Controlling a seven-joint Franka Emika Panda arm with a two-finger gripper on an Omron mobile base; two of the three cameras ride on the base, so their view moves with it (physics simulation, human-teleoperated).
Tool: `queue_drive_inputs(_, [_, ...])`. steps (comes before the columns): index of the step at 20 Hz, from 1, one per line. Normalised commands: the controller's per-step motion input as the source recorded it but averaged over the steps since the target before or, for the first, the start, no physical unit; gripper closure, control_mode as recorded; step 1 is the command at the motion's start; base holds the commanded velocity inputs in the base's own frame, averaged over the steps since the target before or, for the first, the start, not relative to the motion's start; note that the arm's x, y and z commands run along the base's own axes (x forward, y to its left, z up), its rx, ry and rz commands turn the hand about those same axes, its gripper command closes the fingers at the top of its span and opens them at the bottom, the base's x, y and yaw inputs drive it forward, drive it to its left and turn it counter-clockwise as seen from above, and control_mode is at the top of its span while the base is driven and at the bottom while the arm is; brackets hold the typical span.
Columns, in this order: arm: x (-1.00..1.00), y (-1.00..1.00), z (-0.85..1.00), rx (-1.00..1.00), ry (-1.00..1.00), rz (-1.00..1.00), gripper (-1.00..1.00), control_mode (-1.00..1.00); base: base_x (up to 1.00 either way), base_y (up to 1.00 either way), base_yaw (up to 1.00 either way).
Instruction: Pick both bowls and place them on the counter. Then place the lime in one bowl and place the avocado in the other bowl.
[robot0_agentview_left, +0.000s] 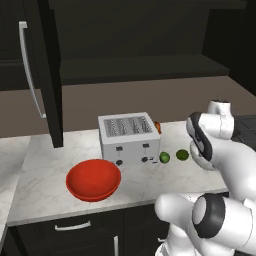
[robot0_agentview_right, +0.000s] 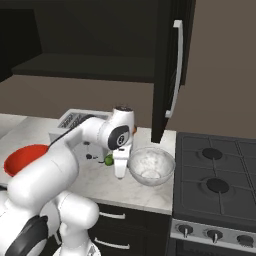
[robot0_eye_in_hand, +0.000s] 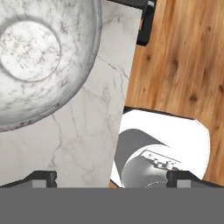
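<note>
**Inspector A:** The marble counter is noted first. Both bowls are found standing on it: the red bowl in front of the toaster, the white marbled bowl near the counter's end by the stove. Placement of the bowls is judged complete.

**Inspector B:** And the gripper?

**Inspector A:** It is held pointing down just beside the white bowl's rim, above the counter's front edge. In the hand view the finger tips are set wide apart, with nothing held between them.

**Inspector B:** The fruit?

**Inspector A:** Two small green fruits are seen on the counter to the right of the toaster, close to the gripper. Lime and avocado cannot be told apart.

**Inspector B:** Risks?

**Inspector A:** Three are recorded. The white bowl may be knocked toward the stove if the arm is swung across without being raised. The fruits are round and may be rolled away by an off-centre closure. Both may be delivered to one bowl if they are confused.
</note>
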Motion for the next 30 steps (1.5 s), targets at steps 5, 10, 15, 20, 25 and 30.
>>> queue_drive_inputs(5, [0.00, 0.30, 0.08, 0.00, -0.09, 0.05, -1.00, -1.00, 0.00, 0.00, 0.00])
queue_drive_inputs(10, [0.08, 0.32, 0.01, 0.00, -0.12, 0.00, -1.00, -1.00, 0.00, 0.00, 0.00])
queue_drive_inputs(15, [0.25, 0.27, 0.00, 0.00, -0.09, -0.04, -1.00, -1.00, 0.00, 0.00, 0.00])
queue_drive_inputs(20, [0.35, 0.13, 0.01, 0.00, -0.01, -0.09, -1.00, -1.00, 0.00, 0.00, 0.00])
queue_drive_inputs(25, [0.39, 0.03, 0.00, 0.00, 0.00, -0.11, -1.00, -1.00, 0.00, 0.00, 0.00])
queue_drive_inputs(30, [0.30, -0.04, 0.00, 0.00, 0.00, -0.12, -1.00, -1.00, 0.00, 0.00, 0.00])
